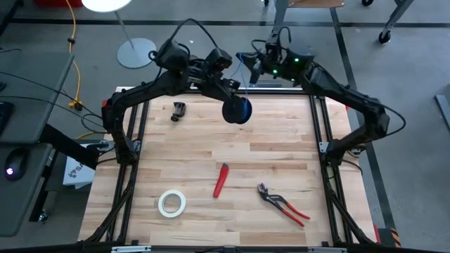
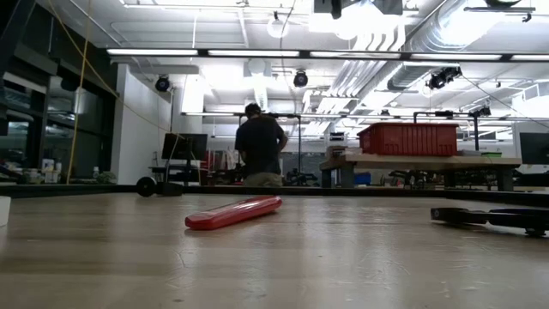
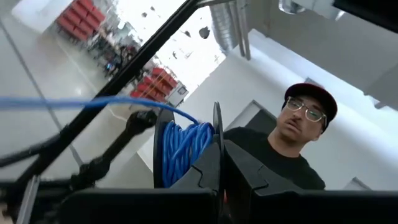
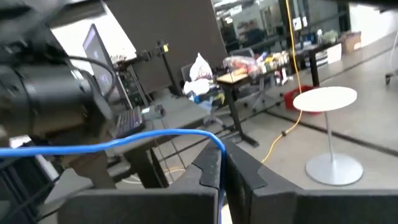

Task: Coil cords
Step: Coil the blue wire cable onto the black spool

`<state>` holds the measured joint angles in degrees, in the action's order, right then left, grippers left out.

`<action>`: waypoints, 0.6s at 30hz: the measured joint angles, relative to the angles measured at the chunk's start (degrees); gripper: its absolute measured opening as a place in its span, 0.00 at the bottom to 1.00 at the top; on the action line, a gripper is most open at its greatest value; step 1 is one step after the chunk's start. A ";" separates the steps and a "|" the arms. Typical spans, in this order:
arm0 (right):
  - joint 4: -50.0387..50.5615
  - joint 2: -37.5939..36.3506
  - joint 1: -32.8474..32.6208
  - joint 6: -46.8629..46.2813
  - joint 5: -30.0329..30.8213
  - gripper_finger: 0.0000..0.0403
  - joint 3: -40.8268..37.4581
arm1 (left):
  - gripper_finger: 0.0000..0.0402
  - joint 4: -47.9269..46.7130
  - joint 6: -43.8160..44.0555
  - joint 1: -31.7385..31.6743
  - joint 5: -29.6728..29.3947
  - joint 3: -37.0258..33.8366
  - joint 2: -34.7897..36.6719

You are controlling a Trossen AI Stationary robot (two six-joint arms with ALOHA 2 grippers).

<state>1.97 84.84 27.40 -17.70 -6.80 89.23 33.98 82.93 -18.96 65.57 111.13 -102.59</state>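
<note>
A small black round spool (image 1: 237, 110) wound with thin blue wire (image 3: 182, 148) is held up over the table's far middle by my left gripper (image 1: 232, 98), which is shut on it. A free run of the wire (image 1: 245, 79) leads from the spool toward the far edge to my right gripper (image 1: 254, 68), which is shut on it. In the left wrist view the run leaves the spool sideways (image 3: 74, 103). In the right wrist view it runs off from the fingers in a gentle curve (image 4: 124, 142). My left gripper pinches the thin rim of one spool flange (image 3: 217, 127) between its two fingers. The spool is lifted clear of the table, with its wound wire beside the fingers. My right gripper pinches the single blue wire (image 4: 219, 147) between its fingertips, at a point along its free run. The wire is clear of the table and stretches from the fingers toward the spool in a gentle curve.
On the table lie a white tape roll (image 1: 171, 203), a red-handled knife (image 1: 221, 180), red-handled pliers (image 1: 282, 204) and a small black part (image 1: 178, 110). A person shows in the room beyond (image 3: 298, 143). A yellow cable (image 1: 73, 56) runs on the floor at the left.
</note>
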 joint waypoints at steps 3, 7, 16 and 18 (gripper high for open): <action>0.10 1.10 0.00 -0.48 -0.40 0.00 0.00 | 0.00 3.00 0.03 -0.24 -1.03 0.00 0.00; 0.23 2.39 -0.04 -2.26 -1.21 0.00 0.00 | 0.00 6.65 -1.15 -1.36 -3.01 1.02 -0.04; -0.47 2.95 -0.94 -4.41 -3.36 0.00 -0.04 | 0.00 5.76 -10.49 -6.57 -7.32 7.58 0.00; -1.59 2.93 -1.34 -4.58 -3.35 0.00 -0.06 | 0.00 5.28 -12.38 -7.95 -8.24 8.29 0.15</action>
<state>0.38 87.77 26.06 -22.28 -10.15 89.17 39.26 70.55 -26.91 57.33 119.42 -102.43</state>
